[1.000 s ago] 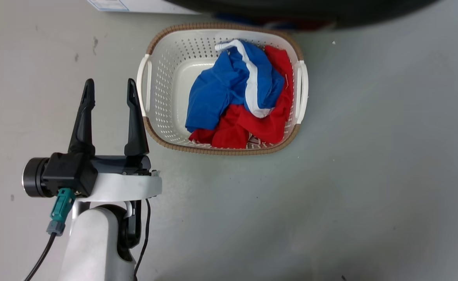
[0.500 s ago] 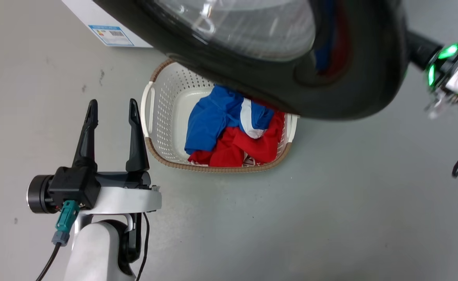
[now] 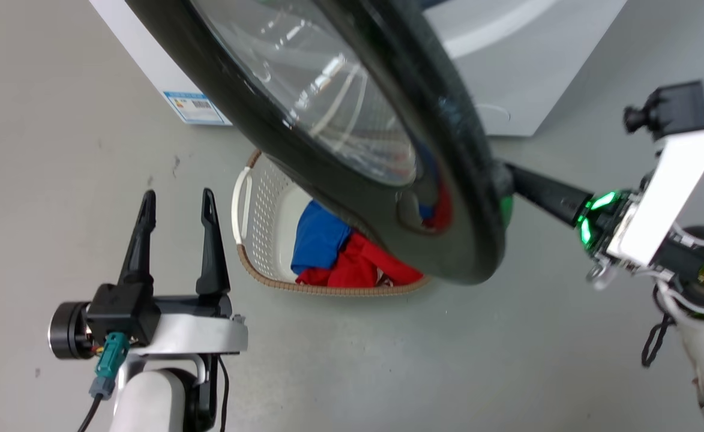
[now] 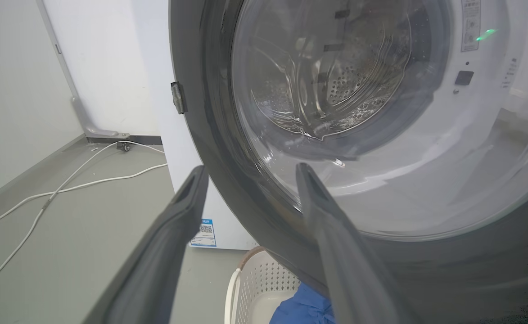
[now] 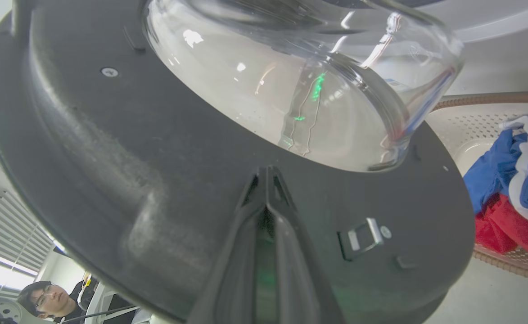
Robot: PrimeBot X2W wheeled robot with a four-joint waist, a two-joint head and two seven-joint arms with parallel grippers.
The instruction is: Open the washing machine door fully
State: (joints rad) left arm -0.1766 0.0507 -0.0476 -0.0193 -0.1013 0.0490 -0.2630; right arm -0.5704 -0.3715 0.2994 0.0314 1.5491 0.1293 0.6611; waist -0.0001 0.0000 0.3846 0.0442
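Observation:
The washing machine door (image 3: pixel 327 120), a big black disc with a bulging glass centre, stands swung out from the white machine (image 3: pixel 508 72) and hangs over the basket. My right gripper (image 3: pixel 508 174) is shut with nothing between its fingers. Its tips touch the door's (image 5: pixel 110 148) inner black face just below the glass bowl (image 5: pixel 291 81), and a metal latch (image 5: pixel 363 234) sits a little to their right. My left gripper (image 3: pixel 174 204) is open above the floor, left of the basket. In the left wrist view, that gripper (image 4: pixel 250 173) faces the door's (image 4: pixel 218 135) outer side.
A white laundry basket (image 3: pixel 249 240) with blue and red clothes (image 3: pixel 339 258) sits on the grey floor under the door. White cables (image 4: pixel 65 180) trail along the floor by the wall. A person (image 5: pixel 43 297) appears at the lower left of the right wrist view.
The head camera has tilted up, bringing the machine front, more of the door and my right arm into view. The door now appears more edge-on. My left gripper has stayed open.

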